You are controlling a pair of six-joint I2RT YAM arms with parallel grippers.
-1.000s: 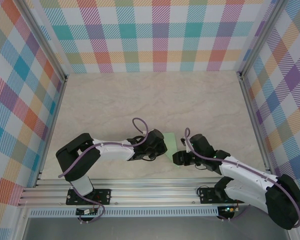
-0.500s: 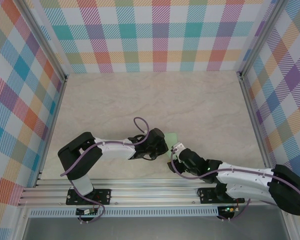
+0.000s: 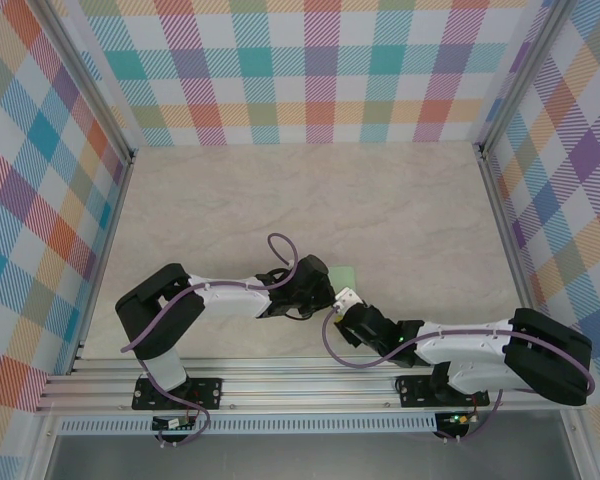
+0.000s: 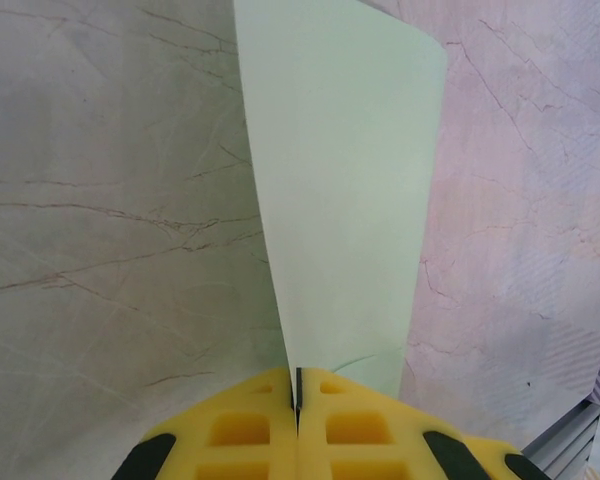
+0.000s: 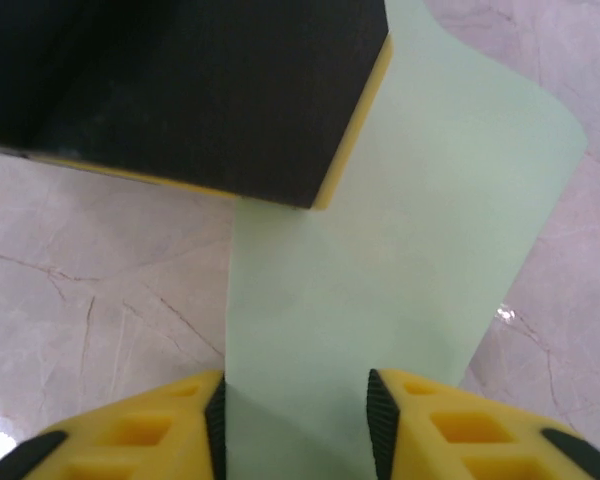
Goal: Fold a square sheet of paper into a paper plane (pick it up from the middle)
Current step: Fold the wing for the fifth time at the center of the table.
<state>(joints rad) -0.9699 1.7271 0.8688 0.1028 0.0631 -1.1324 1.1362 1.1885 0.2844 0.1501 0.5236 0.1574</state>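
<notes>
The square sheet of paper (image 3: 342, 273) is pale mint green and lies just in front of both arms, mostly covered by them in the top view. My left gripper (image 4: 297, 385) is shut on the near edge of the paper (image 4: 345, 180), which rises away from the yellow pads in a curved, doubled-over strip. My right gripper (image 5: 295, 415) stands open, its two ribbed pads on either side of the paper (image 5: 410, 250). The left gripper's black finger (image 5: 180, 90) sits on the sheet just ahead. In the top view the right gripper (image 3: 346, 299) almost touches the left gripper (image 3: 325, 290).
The marble tabletop (image 3: 310, 200) stretches behind the arms to checked walls. An aluminium rail (image 3: 280, 375) runs along the near edge under both bases. The right arm's forearm (image 3: 450, 345) lies low along that edge.
My right arm has turned its gripper and lowered it a little at the paper beside the left gripper. The left gripper has held still on the sheet.
</notes>
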